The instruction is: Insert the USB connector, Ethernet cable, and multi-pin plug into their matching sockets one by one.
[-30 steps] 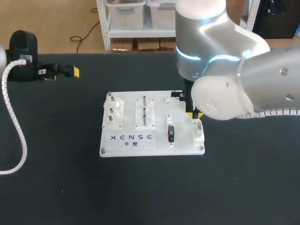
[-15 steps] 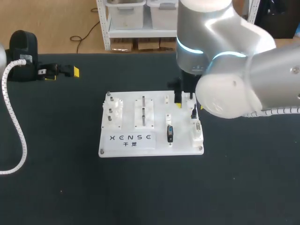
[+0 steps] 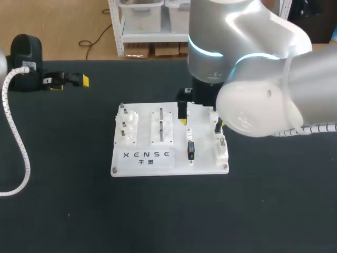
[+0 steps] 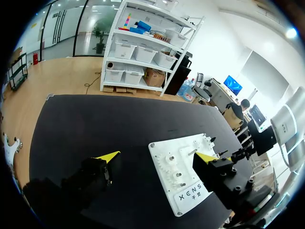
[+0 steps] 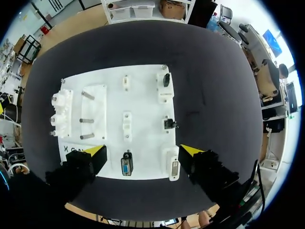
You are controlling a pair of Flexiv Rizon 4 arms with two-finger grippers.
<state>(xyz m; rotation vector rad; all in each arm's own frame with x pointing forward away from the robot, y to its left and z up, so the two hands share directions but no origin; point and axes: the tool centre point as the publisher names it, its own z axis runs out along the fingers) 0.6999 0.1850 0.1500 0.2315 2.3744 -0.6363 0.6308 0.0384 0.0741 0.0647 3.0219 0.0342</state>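
Head view: right arm (image 3: 253, 58) is coming in from the right and hanging over the white board (image 3: 145, 158). The right gripper (image 3: 202, 122) is sitting well above the board's right part. The blue multi-pin plug (image 3: 192, 150) is standing in a white holder on the board's near right part, and the white multi-pin socket (image 3: 222, 143) is beside it by the right edge. The left gripper (image 3: 68, 83) is sitting well apart, over the table (image 3: 63, 200) at its far left.

Left wrist view: left gripper (image 4: 157, 156) is spread wide and gripping nothing. White board (image 4: 190, 193) is lying ahead of it.

Right wrist view: right gripper (image 5: 142, 150) is released and empty, with the white board (image 5: 109, 76) under it. Blue multi-pin plug (image 5: 126, 168) is sitting under the gap between the fingers, touching neither. White multi-pin socket (image 5: 174, 168) is just beside one finger. Two small black parts are sitting ahead – near black connector (image 5: 168, 124) and far black connector (image 5: 166, 80). I can't tell what type either is.
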